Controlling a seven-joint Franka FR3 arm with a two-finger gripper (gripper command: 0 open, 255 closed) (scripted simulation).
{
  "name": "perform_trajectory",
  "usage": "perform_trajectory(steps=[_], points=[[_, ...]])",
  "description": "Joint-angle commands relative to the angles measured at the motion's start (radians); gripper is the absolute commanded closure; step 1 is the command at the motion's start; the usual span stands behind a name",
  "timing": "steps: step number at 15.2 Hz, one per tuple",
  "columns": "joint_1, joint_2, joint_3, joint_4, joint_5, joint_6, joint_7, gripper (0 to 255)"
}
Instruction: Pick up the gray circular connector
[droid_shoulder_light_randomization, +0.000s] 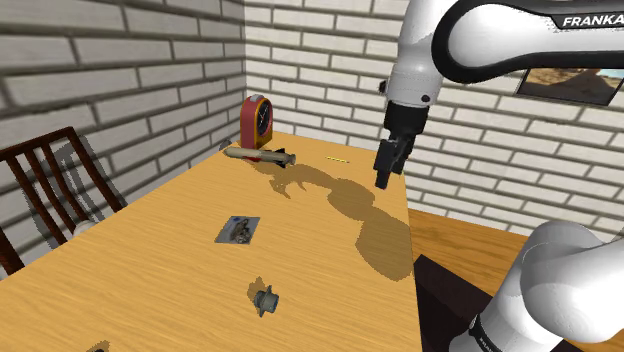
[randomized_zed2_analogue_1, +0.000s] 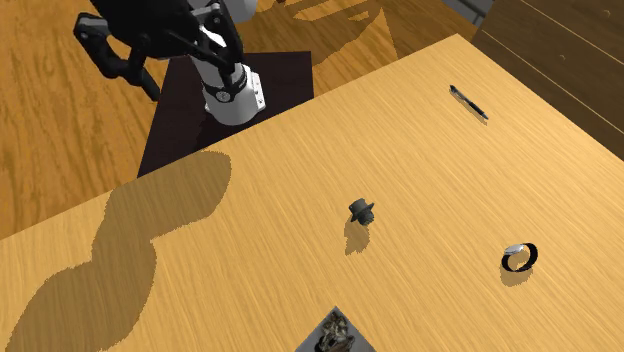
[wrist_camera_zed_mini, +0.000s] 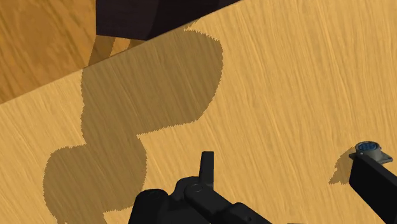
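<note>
Since the gripper (droid_shoulder_light_randomization: 386, 172) hangs high with jaws spread, well apart from the connector (droid_shoulder_light_randomization: 265, 300) sitting alone on the table (droid_shoulder_light_randomization: 170, 250), I'd guess the risk is a slightly off descent: one finger clips that small piece and knocks it aside. Smooth wooden top, pale brick walls (droid_shoulder_light_randomization: 120, 80), dark chair (droid_shoulder_light_randomization: 45, 185) beside it.

connector (wrist_camera_zed_mini: 368, 149) partly hidden, chair (droid_shoulder_light_randomization: 40, 145) cut off

Bright overhead light; hard-edged dark shadow (droid_shoulder_light_randomization: 385, 245) across the table (droid_shoulder_light_randomization: 170, 260)
</note>
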Motion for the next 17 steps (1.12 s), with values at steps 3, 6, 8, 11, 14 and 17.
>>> perform_trajectory(steps=[3,6,8,11,14,17], points=[[0.022,0.069,0.069,-0.032,0.048,0.102,0.070,0],[0.036,0.140,0.121,-0.041,0.076,0.182,0.120,0],[0.044,0.194,0.155,-0.040,0.091,0.236,0.153,0],[0.052,0.283,0.207,-0.029,0.104,0.316,0.205,0],[0.057,0.382,0.257,-0.006,0.105,0.394,0.261,0],[0.060,0.491,0.304,0.029,0.089,0.467,0.323,0]])
